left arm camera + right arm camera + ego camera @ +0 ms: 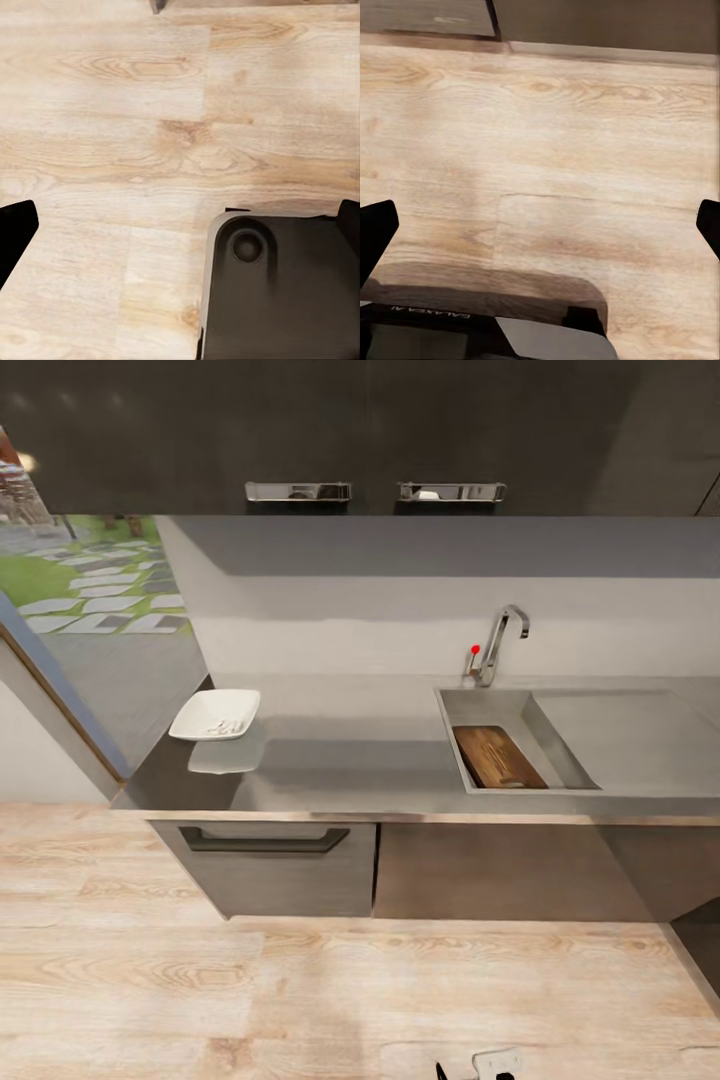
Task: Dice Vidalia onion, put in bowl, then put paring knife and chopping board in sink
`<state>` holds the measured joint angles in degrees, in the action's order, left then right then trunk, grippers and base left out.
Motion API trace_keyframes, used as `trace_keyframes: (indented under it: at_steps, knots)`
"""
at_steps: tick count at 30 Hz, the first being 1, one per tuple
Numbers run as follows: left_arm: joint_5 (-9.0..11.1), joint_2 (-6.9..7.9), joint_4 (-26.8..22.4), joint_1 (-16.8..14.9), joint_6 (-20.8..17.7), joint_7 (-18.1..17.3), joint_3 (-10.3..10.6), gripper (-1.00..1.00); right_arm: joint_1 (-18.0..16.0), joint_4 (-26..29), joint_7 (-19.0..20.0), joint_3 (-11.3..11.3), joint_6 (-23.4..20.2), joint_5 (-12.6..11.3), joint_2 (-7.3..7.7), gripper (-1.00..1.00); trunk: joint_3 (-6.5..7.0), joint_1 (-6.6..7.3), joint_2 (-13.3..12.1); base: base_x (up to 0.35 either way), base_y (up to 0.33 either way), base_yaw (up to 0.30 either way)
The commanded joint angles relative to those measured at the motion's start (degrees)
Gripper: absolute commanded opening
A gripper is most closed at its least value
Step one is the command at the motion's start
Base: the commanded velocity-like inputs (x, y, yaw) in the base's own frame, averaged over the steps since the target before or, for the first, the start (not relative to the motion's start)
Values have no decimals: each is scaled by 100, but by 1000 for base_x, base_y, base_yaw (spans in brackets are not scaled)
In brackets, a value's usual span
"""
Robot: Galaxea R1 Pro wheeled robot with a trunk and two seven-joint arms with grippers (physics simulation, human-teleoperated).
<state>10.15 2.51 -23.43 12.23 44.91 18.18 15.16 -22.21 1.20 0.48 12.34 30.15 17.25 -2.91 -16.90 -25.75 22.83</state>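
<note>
Grey, reflective worktop [380,760] ran across the head view over grey cabinets, w/ a dark bar handle [265,843] on the left drawer front. Chopping board [497,757], brown wood w/ visible grain, lay inside the sink [505,710] basin, against its near wall, w/ the flat drainboard [640,735] to the right. Curved chrome tap [500,640] stood behind the basin, a red dot on its left side. Bowl [214,714], white and squarish, sat near the worktop's left end, well apart from the sink; something pale lay in it, too small to tell what. Onion & paring knife couldn't be made out anywhere. Light wooden floor [300,990] spread in front of the cabinets. Left claw [180,240] hung over that floor in the left wrist view, dark fingertips [15,232] at opposite edges of the picture, spread wide, nothing between them; part of the robot's dark base [285,292] showed below. Right claw [540,225] likewise spread wide over bare floorboards in the right wrist view, holding nothing, fingertips [375,232] far apart.
</note>
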Motion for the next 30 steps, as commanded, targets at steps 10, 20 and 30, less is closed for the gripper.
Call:
trace_keyframes:
  at_steps: [10,20,30]
  knots:
    - [57,14,-15,1,9,40,40,100,432,-23,-120,49,-16,42,369,100,80,-3,9,0,0,0]
    - [57,21,-27,0,9,45,40,100,2172,-35,-97,41,-10,37,626,100,171,-3,9,0,0,0]
    - [58,21,-29,0,9,45,40,100,3215,79,-118,250,230,-358,452,100,263,-3,9,0,0,0]
